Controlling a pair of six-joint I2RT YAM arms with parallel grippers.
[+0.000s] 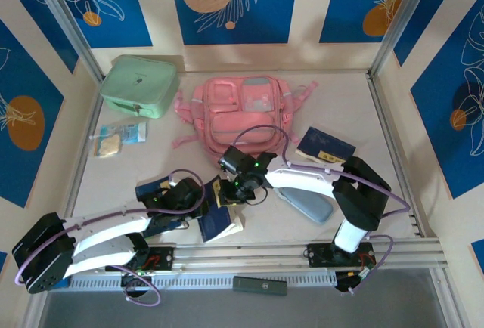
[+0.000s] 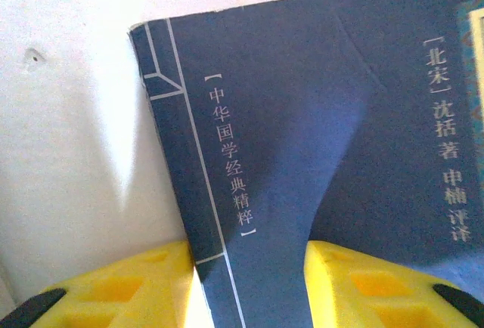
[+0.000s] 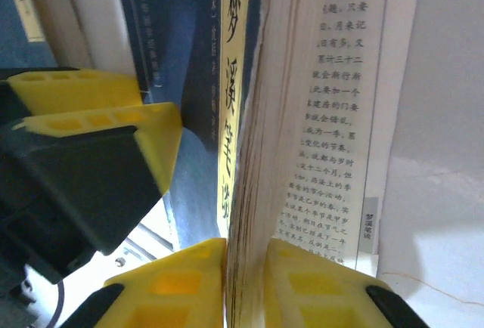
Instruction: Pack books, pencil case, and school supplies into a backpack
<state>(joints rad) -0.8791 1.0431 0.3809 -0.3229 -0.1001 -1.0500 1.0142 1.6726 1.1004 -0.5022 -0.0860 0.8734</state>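
Gripping one navy book (image 1: 221, 222) from one side: left gripper (image 2: 249, 283) has its yellow fingers (image 2: 144, 286) open around the cover edge, right gripper (image 3: 243, 283) is clenched on the page block, w/ the book opened a bit. It stands near the worktop's (image 1: 393, 154) front edge, at the middle. Another book (image 1: 325, 146) lies toward the right edge, pencil case (image 1: 308, 205) just in front of it. Backpack (image 1: 242, 112) sits by the back edge; mint-green case (image 1: 140, 85) in the back-left corner.

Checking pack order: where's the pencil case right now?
In the top external view the pencil case lies flat on the table, right of centre, under the right arm's white link, in front of the book with the yellow label.
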